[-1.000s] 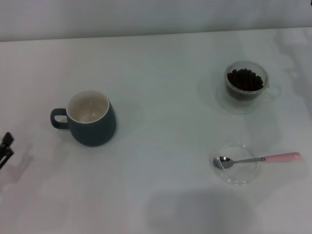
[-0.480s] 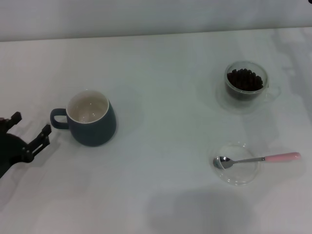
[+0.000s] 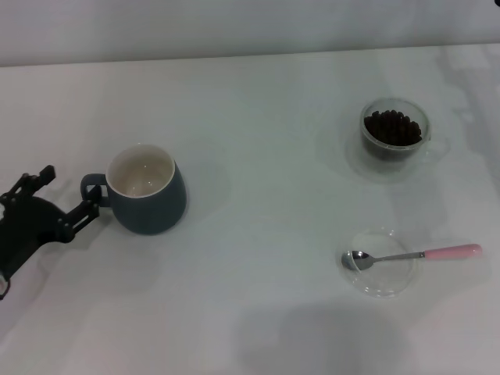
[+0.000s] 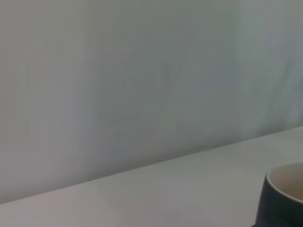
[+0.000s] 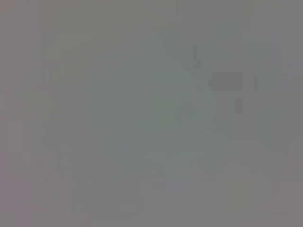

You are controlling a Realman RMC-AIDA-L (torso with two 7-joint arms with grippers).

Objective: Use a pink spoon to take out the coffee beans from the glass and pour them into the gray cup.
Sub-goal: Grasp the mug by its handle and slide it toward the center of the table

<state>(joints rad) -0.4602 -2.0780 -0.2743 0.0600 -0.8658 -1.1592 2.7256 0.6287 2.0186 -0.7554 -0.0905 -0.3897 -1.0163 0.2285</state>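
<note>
The gray cup [image 3: 146, 190] stands upright at the left of the white table, empty, its loop handle toward my left gripper; its rim also shows in the left wrist view [image 4: 284, 194]. My left gripper [image 3: 69, 193] is open, one fingertip close to the cup's handle, not holding anything. The glass [image 3: 394, 134] with the coffee beans [image 3: 393, 127] stands at the far right. The pink spoon [image 3: 414, 255] lies with its bowl in a flat clear dish [image 3: 380, 262] and its handle pointing right. My right gripper is out of view.
The table's far edge meets a pale wall [image 3: 250, 27]. The right wrist view shows only a plain grey blur.
My left gripper has come in from the left edge and moved right and up toward the cup's handle. The cup, glass and spoon have not moved.
</note>
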